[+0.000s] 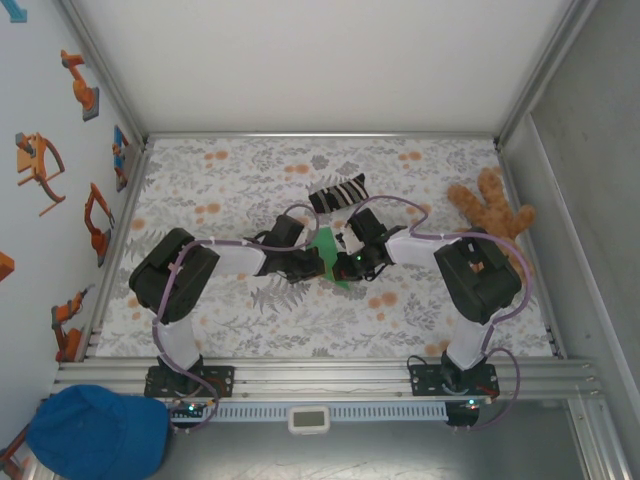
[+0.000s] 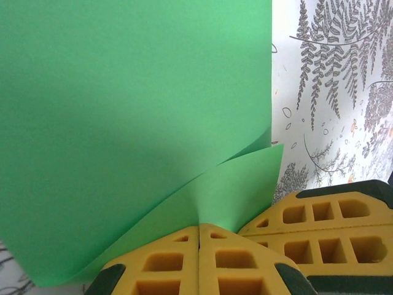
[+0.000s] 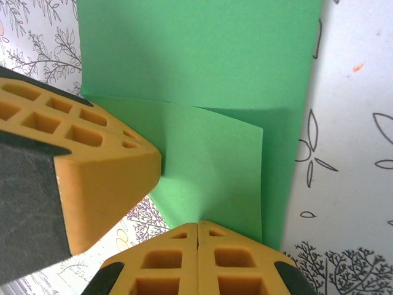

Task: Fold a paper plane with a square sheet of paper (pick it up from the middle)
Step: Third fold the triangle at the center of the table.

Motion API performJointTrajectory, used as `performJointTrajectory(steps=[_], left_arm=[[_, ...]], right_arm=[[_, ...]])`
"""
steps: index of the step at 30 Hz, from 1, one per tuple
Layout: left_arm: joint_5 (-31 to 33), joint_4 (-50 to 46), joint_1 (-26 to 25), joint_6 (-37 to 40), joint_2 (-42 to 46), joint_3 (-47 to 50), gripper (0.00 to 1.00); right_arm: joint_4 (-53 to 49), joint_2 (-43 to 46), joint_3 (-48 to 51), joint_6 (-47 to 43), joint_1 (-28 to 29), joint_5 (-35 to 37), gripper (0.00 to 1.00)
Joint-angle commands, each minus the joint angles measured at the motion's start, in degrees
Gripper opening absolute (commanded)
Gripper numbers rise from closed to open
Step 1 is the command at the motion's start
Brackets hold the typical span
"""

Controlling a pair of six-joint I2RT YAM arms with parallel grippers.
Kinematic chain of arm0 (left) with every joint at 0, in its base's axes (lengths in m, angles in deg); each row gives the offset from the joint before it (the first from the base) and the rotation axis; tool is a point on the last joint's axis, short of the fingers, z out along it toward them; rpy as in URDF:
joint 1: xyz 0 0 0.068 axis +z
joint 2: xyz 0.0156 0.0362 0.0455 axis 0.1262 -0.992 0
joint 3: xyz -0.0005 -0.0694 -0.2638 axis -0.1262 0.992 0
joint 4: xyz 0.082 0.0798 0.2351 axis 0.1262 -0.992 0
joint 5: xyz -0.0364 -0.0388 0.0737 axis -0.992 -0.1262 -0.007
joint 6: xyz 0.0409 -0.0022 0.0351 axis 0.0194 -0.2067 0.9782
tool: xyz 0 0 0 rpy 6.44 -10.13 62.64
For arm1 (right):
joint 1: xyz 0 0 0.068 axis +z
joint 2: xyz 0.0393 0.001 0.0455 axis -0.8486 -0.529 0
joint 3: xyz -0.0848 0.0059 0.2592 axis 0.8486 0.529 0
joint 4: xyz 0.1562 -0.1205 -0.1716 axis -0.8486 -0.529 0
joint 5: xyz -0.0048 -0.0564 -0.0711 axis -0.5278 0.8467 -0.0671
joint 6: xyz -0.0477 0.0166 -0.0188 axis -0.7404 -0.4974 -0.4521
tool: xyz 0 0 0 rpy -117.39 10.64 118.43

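The left hand [image 2: 198, 233] is seen fully closed, its two yellow fingers pressed together on an edge of the square sheet of paper [image 2: 135, 123], which curls up and away from the pinch. The right hand [image 3: 198, 230] is likewise closed, and a folded-over flap of the same green sheet is nipped between its fingers. One finger of the left hand lies just beside that flap. The sheet is held between the two hands near the middle of the tabletop [image 1: 250, 170]; whether any part of it rests on the surface cannot be told.

With both grips set so close together, the thin paper could be torn or crumpled if the hands were drawn apart or twisted unevenly. The crease could be set askew, since the flap's edges do not look squared to the layer beneath. If either pinch slipped, the curl would likely spring open. The fingers could also be knocked together.

A black-and-white striped sock [image 1: 338, 193] lies just behind the hands, near enough to be snagged by a forward move. A brown teddy bear [image 1: 490, 212] lies well apart by the right edge, so no obstruction is expected from it.
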Motion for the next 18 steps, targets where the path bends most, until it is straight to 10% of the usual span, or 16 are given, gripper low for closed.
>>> performJointTrajectory(steps=[1, 18], left_arm=[[6.02, -5.18, 4.09, 4.04, -0.73, 3.48, 0.04], [7.65, -12.30, 3.82, -0.65, 11.57, -2.58, 0.10]], right_arm=[[-8.45, -2.76, 2.69, -0.46, 0.26, 5.92, 0.00], [-3.31, -0.26, 1.16, 4.03, 0.26, 1.29, 0.00]])
